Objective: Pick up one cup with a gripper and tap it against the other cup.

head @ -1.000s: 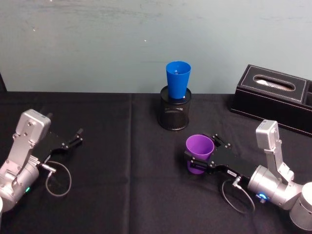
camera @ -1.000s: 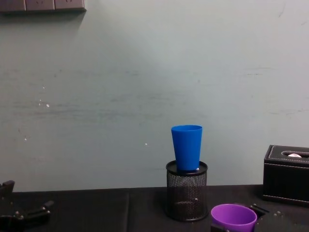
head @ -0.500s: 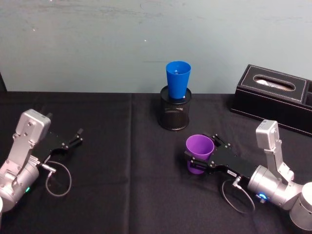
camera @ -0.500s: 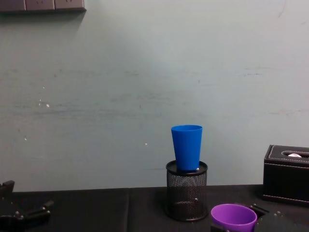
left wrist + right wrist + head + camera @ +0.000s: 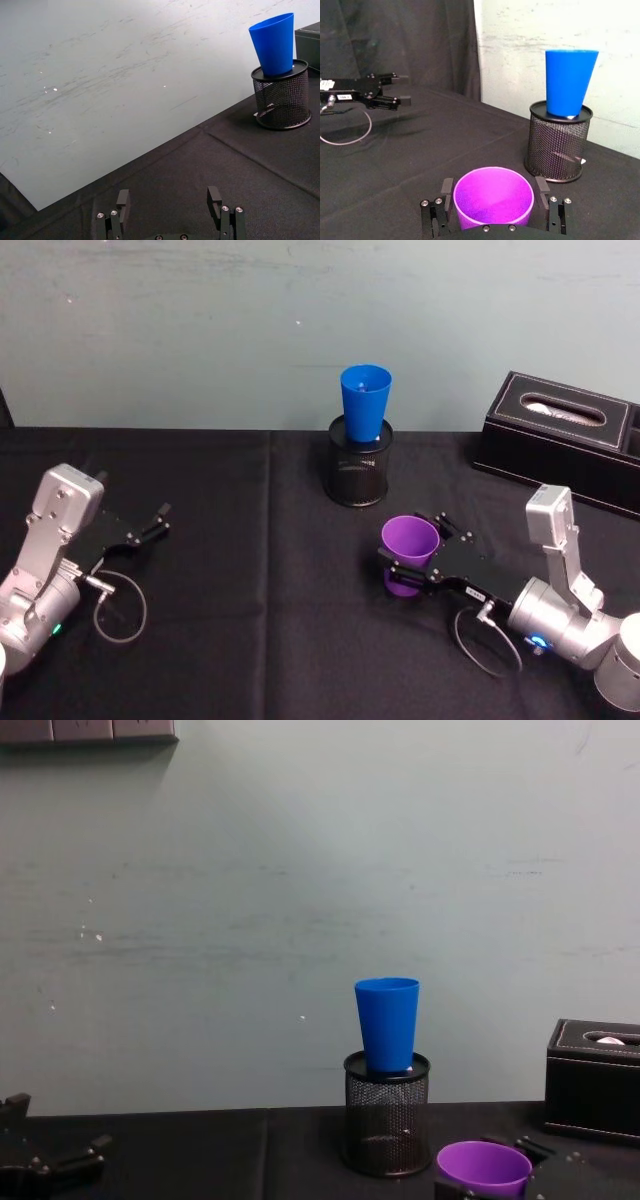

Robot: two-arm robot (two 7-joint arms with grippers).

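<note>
The purple cup (image 5: 409, 548) stands upright at the right front of the black table, between the two black fingers of my right gripper (image 5: 411, 542). In the right wrist view the fingers (image 5: 446, 189) are open on both sides of the purple cup (image 5: 493, 200). I cannot tell whether its base touches the cloth. The blue cup (image 5: 365, 403) stands upright on a black mesh pen holder (image 5: 360, 475) a little farther back and to the left; the two cups are apart. My left gripper (image 5: 155, 520) rests open at the left, seen also in the left wrist view (image 5: 168, 200).
A black tissue box (image 5: 565, 435) sits at the back right, near the wall. Black cloth (image 5: 270, 570) covers the table between the two arms. A grey cable loop (image 5: 120, 605) lies beside the left arm.
The right gripper has shifted very slightly upward in the chest view. The blue cup and the left arm have not moved.
</note>
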